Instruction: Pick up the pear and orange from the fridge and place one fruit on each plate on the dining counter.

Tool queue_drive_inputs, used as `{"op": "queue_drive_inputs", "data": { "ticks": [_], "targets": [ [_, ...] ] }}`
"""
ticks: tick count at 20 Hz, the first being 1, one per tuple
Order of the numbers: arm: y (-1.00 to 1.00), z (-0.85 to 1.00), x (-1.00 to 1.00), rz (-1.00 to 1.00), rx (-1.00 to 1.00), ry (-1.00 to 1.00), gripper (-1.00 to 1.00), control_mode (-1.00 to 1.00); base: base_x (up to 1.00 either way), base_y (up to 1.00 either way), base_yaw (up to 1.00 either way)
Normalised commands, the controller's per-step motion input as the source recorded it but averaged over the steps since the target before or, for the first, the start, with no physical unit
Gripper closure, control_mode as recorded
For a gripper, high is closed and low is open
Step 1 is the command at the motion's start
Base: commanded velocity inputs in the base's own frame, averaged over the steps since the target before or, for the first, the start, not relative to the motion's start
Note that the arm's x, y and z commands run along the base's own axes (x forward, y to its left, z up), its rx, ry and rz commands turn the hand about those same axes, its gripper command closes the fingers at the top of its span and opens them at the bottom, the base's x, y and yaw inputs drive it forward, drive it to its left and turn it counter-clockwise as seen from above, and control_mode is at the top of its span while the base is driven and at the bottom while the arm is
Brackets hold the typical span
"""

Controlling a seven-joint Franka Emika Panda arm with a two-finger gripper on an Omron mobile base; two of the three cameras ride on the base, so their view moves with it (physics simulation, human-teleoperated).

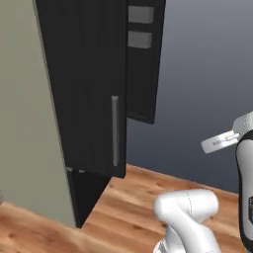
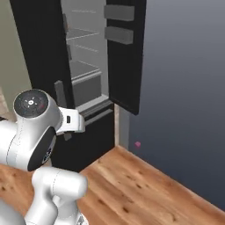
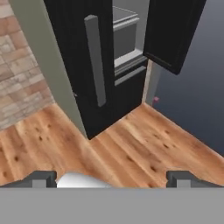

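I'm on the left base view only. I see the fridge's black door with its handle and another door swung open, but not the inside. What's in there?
Observer: The right base view looks into the fridge: a grey interior with pale shelves and a drawer lower down.
Operator: Is the hand open?
Observer: Yes. In the hand view the hand is open, fingertips wide apart with nothing between them, over the wooden floor in front of the fridge.
Operator: What's left of the fridge?
Observer: A brick wall, beyond the olive-grey panel.
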Motion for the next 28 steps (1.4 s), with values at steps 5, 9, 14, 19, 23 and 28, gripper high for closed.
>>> {"op": "queue_drive_inputs", "data": {
  "ticks": [5,9,14,19,23,28],
  "targets": [
    [0.0,0.0,0.0,0.0,0.0,0.0,-1.0,1.0,0.61,-0.65,0.39],
    [0.0,0.0,0.0,0.0,0.0,0.0,-1.0,1.0,0.53,-0.53,0.48],
    [0.0,0.0,0.0,0.0,0.0,0.0,-1.0,1.0,0.4,-0.55,0.51],
    [0.0,0.0,0.0,0.0,0.0,0.0,-1.0,1.0,0.32,-0.64,0.48],
    [0.0,0.0,0.0,0.0,0.0,0.0,-1.0,1.0,0.34,-0.61,0.49],
    [0.0,0.0,0.0,0.0,0.0,0.0,-1.0,1.0,0.2,-0.63,0.49]
  ]
}}
